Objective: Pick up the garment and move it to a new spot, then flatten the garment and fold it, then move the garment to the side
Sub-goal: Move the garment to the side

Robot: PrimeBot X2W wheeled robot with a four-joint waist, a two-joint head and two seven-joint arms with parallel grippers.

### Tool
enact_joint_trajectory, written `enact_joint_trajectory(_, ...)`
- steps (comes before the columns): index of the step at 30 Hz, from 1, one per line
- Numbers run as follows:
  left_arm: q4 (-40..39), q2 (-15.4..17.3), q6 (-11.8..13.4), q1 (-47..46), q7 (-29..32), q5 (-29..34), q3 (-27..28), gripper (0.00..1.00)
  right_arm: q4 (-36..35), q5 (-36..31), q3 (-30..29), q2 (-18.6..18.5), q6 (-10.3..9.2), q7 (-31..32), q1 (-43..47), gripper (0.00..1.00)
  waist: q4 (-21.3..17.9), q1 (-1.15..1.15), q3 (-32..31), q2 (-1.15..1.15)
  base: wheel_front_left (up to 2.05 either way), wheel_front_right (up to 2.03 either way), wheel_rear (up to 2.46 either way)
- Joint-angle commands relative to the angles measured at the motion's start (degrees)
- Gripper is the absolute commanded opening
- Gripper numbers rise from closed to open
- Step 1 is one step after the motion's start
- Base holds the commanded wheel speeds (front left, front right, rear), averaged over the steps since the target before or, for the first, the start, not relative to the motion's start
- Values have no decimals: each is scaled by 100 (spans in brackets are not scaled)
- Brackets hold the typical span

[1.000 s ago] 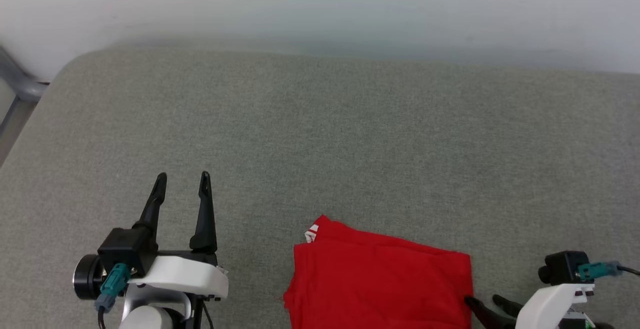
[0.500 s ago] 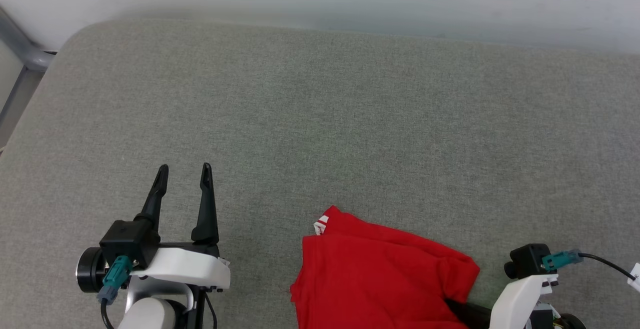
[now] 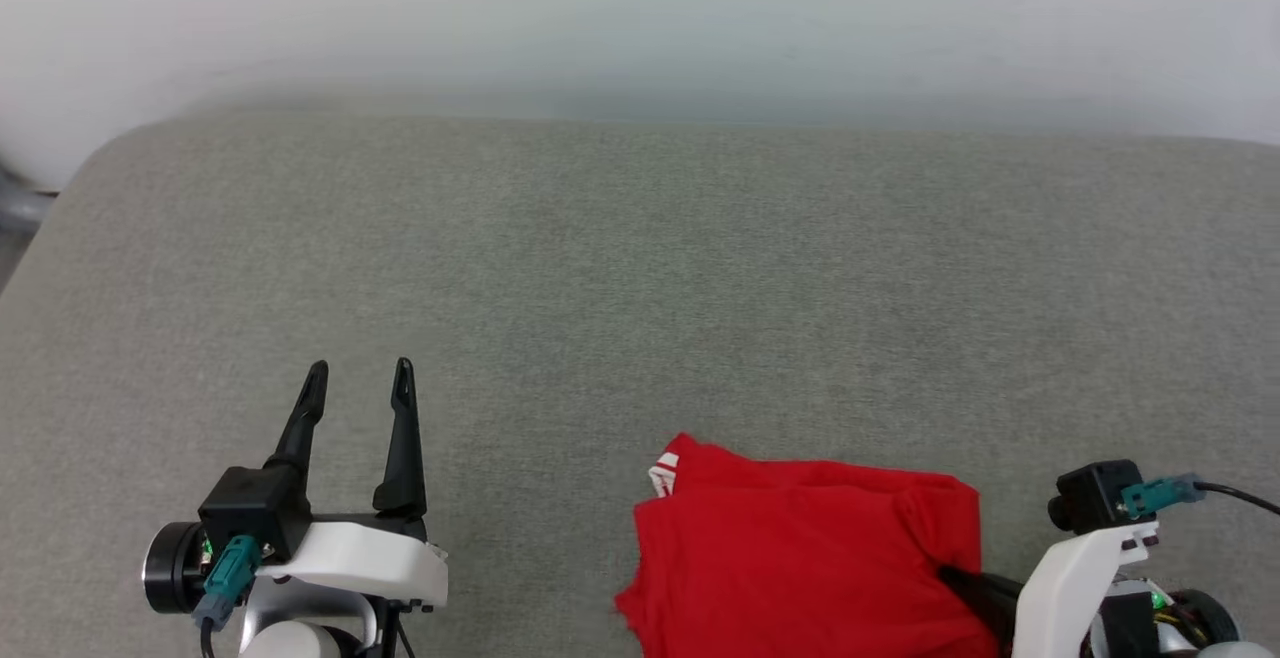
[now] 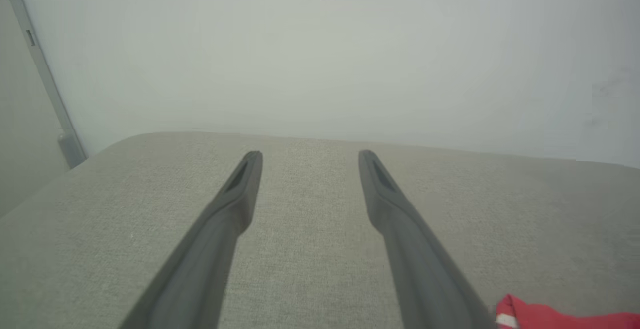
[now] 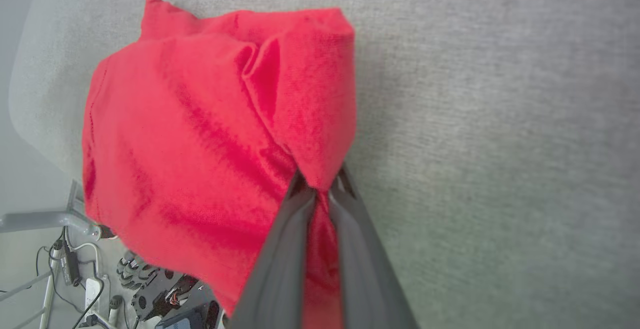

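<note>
Grey woven fabric covers the broad padded surface [image 3: 640, 288] that runs back to a pale wall [image 3: 640, 18]. The garment [image 3: 800, 558], a red jersey shirt, lies folded at the near edge. The right gripper [image 5: 320, 185] has its jaws closed on a raised fold at the shirt's right edge. Cloth peaks right between the tips and fans away ahead of them and to their left, and the rest lies on the surface. Judged from the task, a pinch on one edge looks like the hold needed to lift or drag the shirt across to another spot. The crumpling around the tips suggests that only the upper layers may be caught. The left gripper [image 3: 359, 370] hovers with its jaws spread wide, nothing between them and bare fabric ahead. The shirt's striped trim [image 3: 662, 473] lies well off to their right, apart from them. That arm seems to be held in reserve, placed to take a second hold if needed.
</note>
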Motion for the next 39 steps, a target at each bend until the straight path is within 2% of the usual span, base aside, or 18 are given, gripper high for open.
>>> enact_joint_trajectory(1, -13, 21, 17, 56, -25, 52, 6, 100, -62, -99, -52, -83, -6, 46, -49, 0, -255, 0, -77, 0, 0, 0, 0)
enact_joint_trajectory(7, -105, 19, -28, -23, -25, 115, -5, 100, -213, -365, -312, -400, -6, 298, -135, 0, -972, 0, 87, 0, 0, 0, 0)
enact_joint_trajectory(12, -209, 28, -71, -174, -20, 166, -29, 100, -139, -433, -497, -458, -6, 303, -444, 0, -1658, 0, 379, 0, 0, 0, 0)
enact_joint_trajectory(17, -330, 152, -111, -397, 52, 249, -70, 100, 203, -450, -525, -508, -6, 96, -1131, 0, -2321, 0, 798, 0, 0, 0, 0)
enact_joint_trajectory(23, -601, 386, -168, -782, 302, 423, -133, 100, 820, -470, -560, -600, -6, -236, -2091, 0, -2902, 0, 1360, 0, 0, 0, 0)
enact_joint_trajectory(30, -998, 614, -227, -1279, 674, 606, -190, 100, 1626, -321, -738, -798, -6, -725, -3137, 0, -3051, 0, 2004, 0, 0, 0, 0)
enact_joint_trajectory(39, -1550, 885, -308, -1846, 1057, 831, -254, 100, 2645, -267, -1226, -1309, -6, -1369, -4286, 0, -2767, 0, 2846, 0, 0, 0, 0)
